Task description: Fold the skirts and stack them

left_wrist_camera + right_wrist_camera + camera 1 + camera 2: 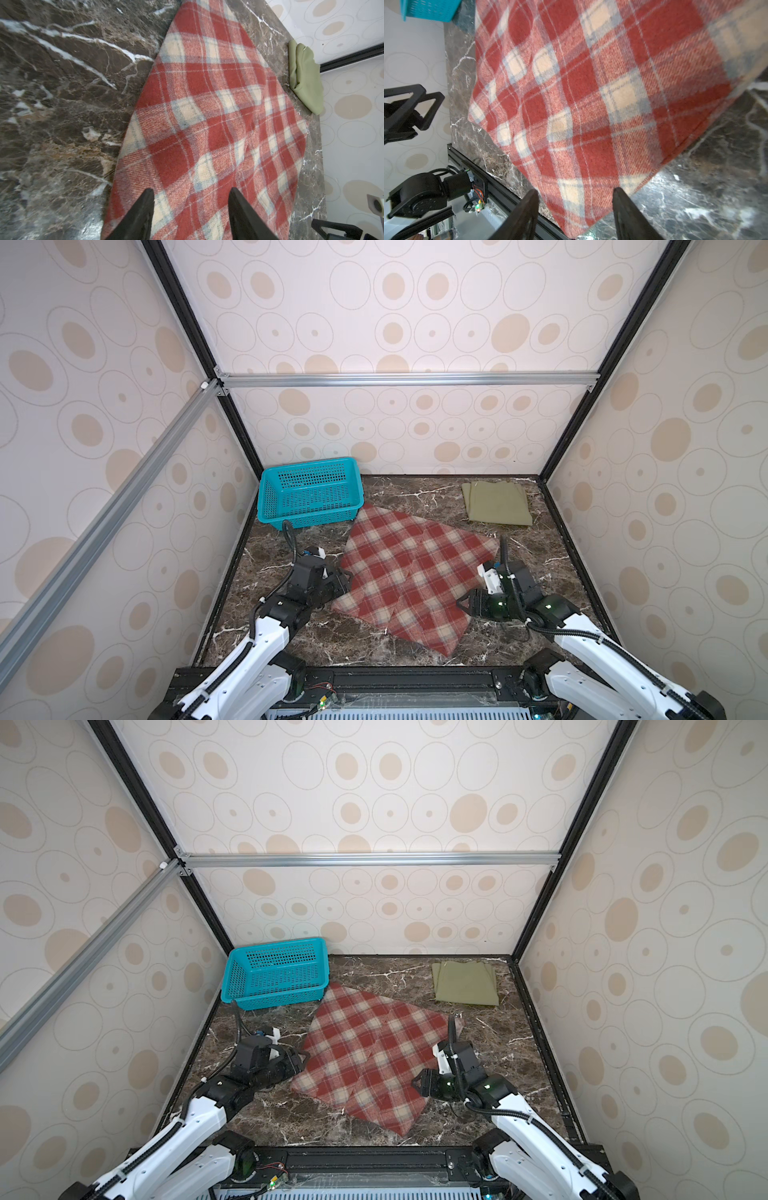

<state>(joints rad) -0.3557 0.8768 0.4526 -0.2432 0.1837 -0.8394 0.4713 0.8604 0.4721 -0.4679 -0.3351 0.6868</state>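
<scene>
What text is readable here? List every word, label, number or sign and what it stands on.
No readable text anywhere.
Plaid skirt, olive-green skirt, teal basket: no labels or brand marks show.
Wallpaper: ovals only, no writing.
Circuit board at the front rail: any print too small to read.

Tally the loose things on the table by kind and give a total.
Skirts: 2 (red plaid skirt, olive-green skirt)
Baskets: 1 (teal basket)
Total: 3
</scene>
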